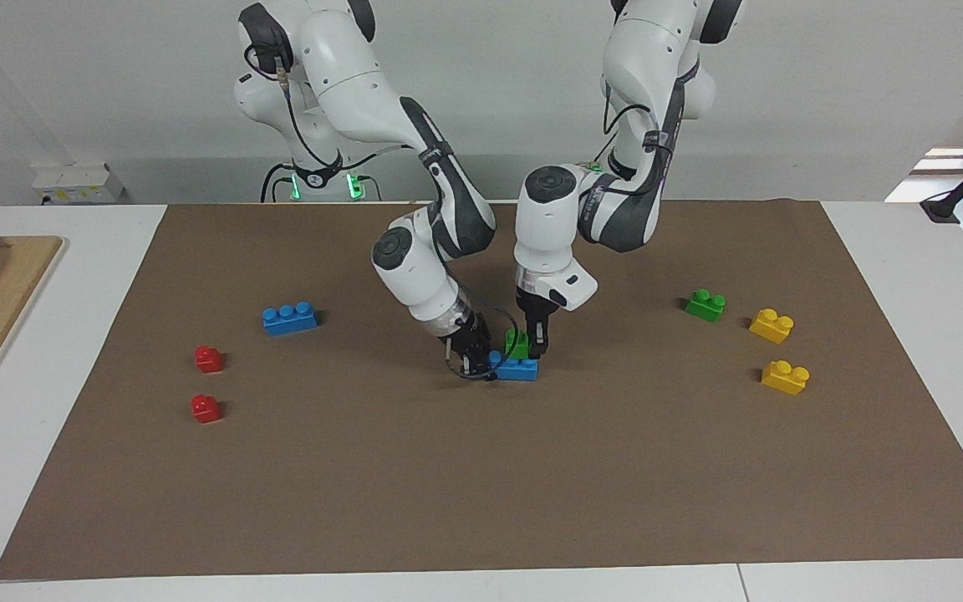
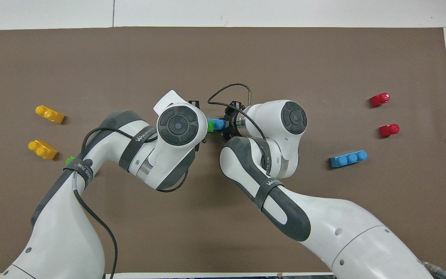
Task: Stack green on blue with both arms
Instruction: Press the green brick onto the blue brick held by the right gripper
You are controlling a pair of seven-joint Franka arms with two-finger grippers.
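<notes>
Mostly hidden, green brick (image 1: pixel 517 343) sits on blue brick (image 1: pixel 518 368) — left claw (image 1: pixel 533 344) clamps green, right claw (image 1: pixel 475 361) blue.

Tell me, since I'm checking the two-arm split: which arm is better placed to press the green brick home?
Left, probably. The left gripper stands upright over the green brick, which sits on the blue brick. The right gripper comes in slanted at the blue brick's end, better suited to bracing it.

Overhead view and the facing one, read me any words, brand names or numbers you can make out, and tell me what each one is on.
"WANJEEDA": seems to read so, white letters on the dark strap around the left arm, not sharp enough to be sure.
Similar white print on the strap around the right arm: too blurred to read.
Bricks and the brown mat: no text visible.
</notes>
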